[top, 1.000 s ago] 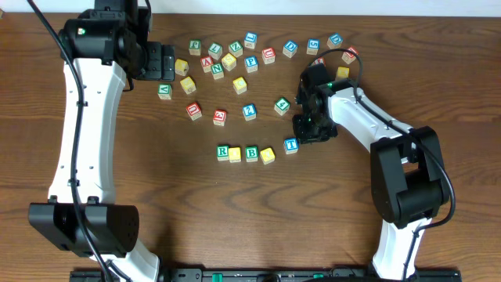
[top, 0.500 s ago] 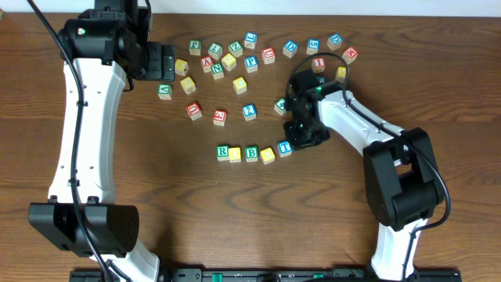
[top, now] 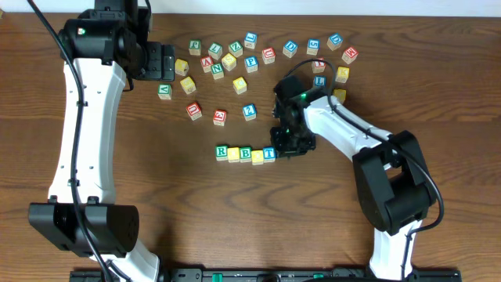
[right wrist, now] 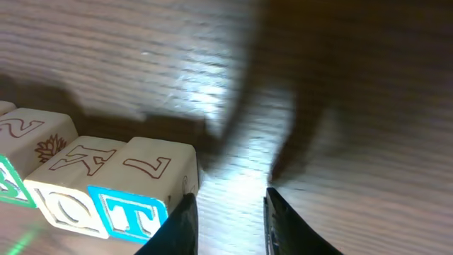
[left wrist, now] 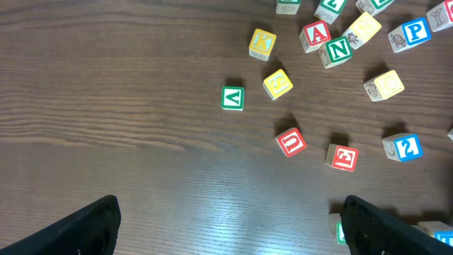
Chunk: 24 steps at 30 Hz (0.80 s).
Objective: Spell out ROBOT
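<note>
The left end effector point(left wrist: 228, 225) hangs high with fingers spread wide, while the right end effector point(right wrist: 226, 223) sits low, fingers narrowly parted.

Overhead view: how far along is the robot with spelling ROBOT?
Nearly done, it seems. A row of five stands: green R, green B and blue T, with yellow blocks between, their letters unreadable from above. The right gripper is open beside the T, holding nothing. Left: perhaps straightening.

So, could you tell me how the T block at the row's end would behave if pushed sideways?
The T block looks like a stiff, flat-faced wooden cube, so it would probably slide, not roll. It touches the neighbouring block, so a push along the row likely shifts that too.
</note>
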Available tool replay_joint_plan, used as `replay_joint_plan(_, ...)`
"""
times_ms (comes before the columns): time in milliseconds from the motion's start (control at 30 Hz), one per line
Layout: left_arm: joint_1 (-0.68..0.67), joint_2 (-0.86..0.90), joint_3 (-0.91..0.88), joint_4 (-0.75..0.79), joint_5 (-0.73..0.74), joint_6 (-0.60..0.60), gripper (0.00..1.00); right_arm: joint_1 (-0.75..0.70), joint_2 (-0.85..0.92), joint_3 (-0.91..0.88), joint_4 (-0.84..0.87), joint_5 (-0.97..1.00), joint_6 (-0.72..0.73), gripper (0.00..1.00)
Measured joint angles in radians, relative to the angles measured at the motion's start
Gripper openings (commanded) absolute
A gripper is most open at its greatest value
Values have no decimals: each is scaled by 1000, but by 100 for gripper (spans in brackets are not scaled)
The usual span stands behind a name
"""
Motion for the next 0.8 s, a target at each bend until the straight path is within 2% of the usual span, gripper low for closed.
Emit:
replay_joint_plan(67,0,0,0,0,0,0,98,10,0,0,27,-3,37,28)
replay_joint_plan(233,0,0,0,0,0,0,98,12,0,0,45,-6,76,38)
replay_joint_plan(400,0,0,0,0,0,0,98,7,0,28,-37,3,64,40)
replay_joint_plan(633,0,0,0,0,0,0,97,-35,-45,76,-61,27,-74,44)
replay_joint_plan(800,0,0,0,0,0,0,98,-86,-139,80,-24,74,-145,56)
